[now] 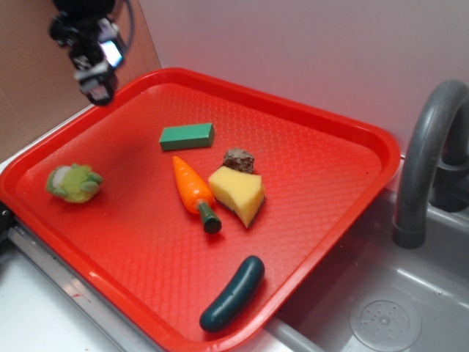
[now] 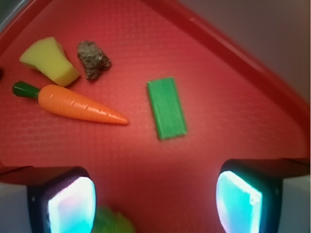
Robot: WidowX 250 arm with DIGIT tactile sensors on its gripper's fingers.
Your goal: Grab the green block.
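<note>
Green block (image 1: 187,136) lies flat near the tray's (image 1: 330,132) far edge, just beyond the carrot's (image 1: 192,185) tip. Gripper (image 2: 155,194) hovers high over the far left corner, fingers spread, holding nothing. It should descend centred, closing across the block's narrow width.

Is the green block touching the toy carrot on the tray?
No. In the wrist view the green block lies apart from the carrot, with bare red tray between the carrot's tip and the block.
</note>
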